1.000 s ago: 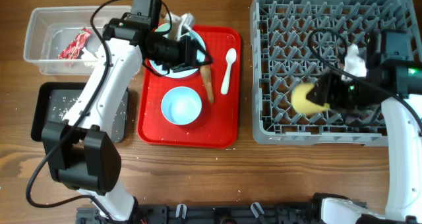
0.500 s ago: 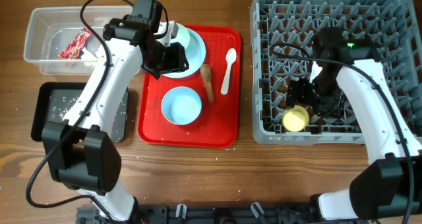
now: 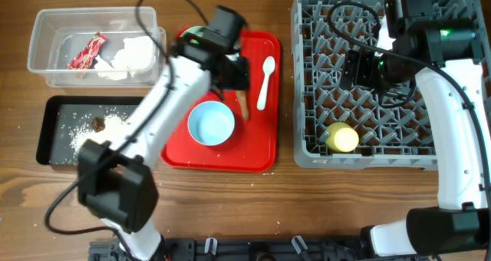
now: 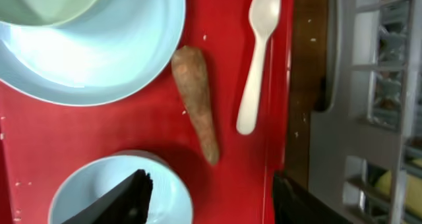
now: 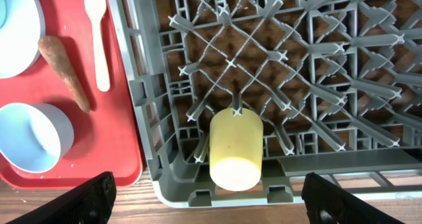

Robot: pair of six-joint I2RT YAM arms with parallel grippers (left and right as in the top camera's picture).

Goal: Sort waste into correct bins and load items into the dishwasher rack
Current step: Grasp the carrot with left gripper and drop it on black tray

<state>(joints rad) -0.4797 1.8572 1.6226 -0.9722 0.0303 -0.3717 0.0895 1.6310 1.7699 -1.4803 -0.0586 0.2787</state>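
- The yellow cup [image 3: 343, 138] lies on its side in the dishwasher rack [image 3: 368, 160], lodged between pegs against the rack's near wall. It counts as loaded, though not mouth-down.
- The right arm's fingers [image 5: 92, 196] are spread wide and hold nothing. They hang above the cup without touching it.
- The rack fills the far right corner of the worktop [image 3: 230, 207].
- The red tray [image 3: 219, 157], mid-worktop, carries a long brown food piece [image 4: 196, 100] with the white spoon [image 4: 257, 59] just beside it, not touching.
- A pale bowl [image 3: 211, 124] sits toward the tray's near edge. A pale plate [image 4: 99, 59] with the second bowl [image 4: 46, 3] resting in it sits toward the far edge.
- The left arm's fingers [image 4: 125, 197] are parted and empty, above the food piece's near end. Judgement: they are placed to take it, the one piece of waste not yet binned.
- The clear tub [image 3: 38, 61], far left corner, holds the red wrapper [image 3: 87, 51] and white tissue [image 3: 130, 54].
- The black tray [image 3: 46, 138], left edge, holds white crumbs [image 3: 88, 130] and a dark lump [image 3: 98, 123]. This suggests the food piece belongs there.
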